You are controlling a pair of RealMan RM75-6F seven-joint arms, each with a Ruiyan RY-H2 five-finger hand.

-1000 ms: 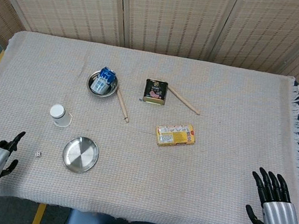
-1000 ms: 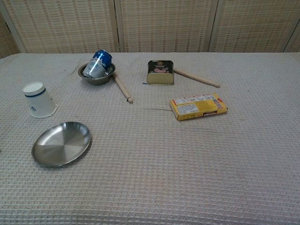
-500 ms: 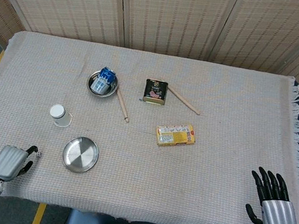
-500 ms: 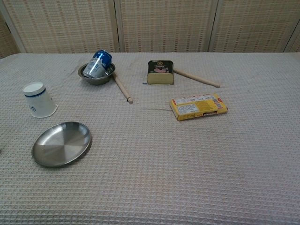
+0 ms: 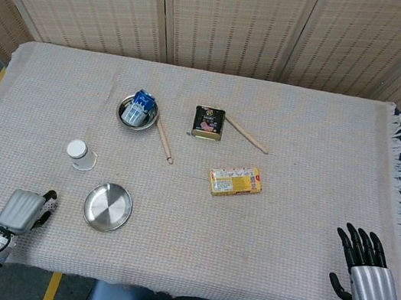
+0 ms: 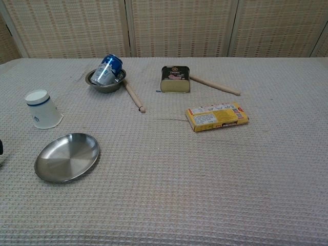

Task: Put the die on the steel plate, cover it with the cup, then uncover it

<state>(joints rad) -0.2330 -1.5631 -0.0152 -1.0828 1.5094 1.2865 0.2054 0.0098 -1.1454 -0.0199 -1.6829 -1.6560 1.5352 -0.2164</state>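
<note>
The steel plate (image 5: 107, 207) (image 6: 66, 157) lies bare near the table's front left. Just behind it stands the white paper cup (image 5: 80, 154) (image 6: 43, 109), mouth down and a little tilted. My left hand (image 5: 25, 210) is left of the plate at the table's front edge, palm down. Its dark fingers (image 5: 49, 196) curl over the spot where the die lay, and the die itself shows between them. Only a dark sliver of that hand shows at the chest view's left edge. My right hand (image 5: 367, 271) hovers over the front right corner with fingers spread, holding nothing.
A steel bowl (image 5: 138, 113) (image 6: 105, 82) holds a blue can at the back left. A dark tin (image 5: 208, 122) (image 6: 175, 79), two wooden sticks (image 5: 163, 140) (image 5: 248, 136) and a yellow box (image 5: 234, 181) (image 6: 217, 116) lie mid-table. The cloth's fringe marks the right edge.
My left hand has moved right along the front edge and come over the die, which still shows between the fingers. The right hand, plate and cup have stayed put.
</note>
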